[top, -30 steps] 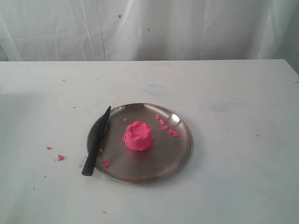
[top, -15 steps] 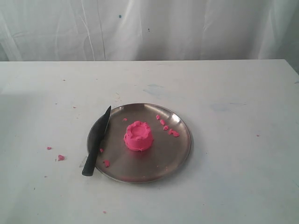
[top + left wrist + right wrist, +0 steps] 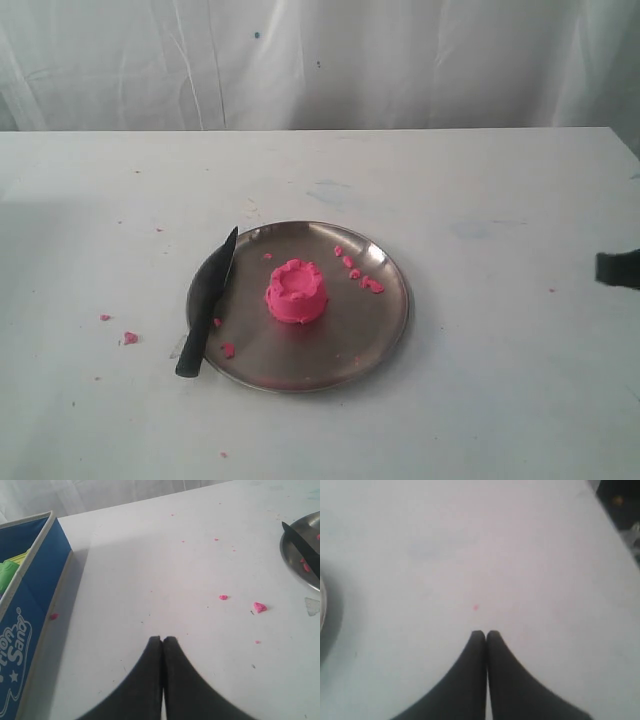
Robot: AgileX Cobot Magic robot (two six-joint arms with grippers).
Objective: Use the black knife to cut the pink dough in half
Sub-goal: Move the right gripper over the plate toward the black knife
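Pink dough (image 3: 297,291) at frame centre on steel plate (image 3: 385,320), whole, uncut. Left gripper (image 3: 162,639) fingers pressed together, empty, over bare counter (image 3: 165,560); right gripper (image 3: 485,633) likewise closed, holding nothing. New since half a second ago: dark arm part (image 3: 618,268) at right edge, cut off. Black knife (image 3: 208,302) across plate's left rim, unmoved. Blue box (image 3: 27,600) cropped at left.
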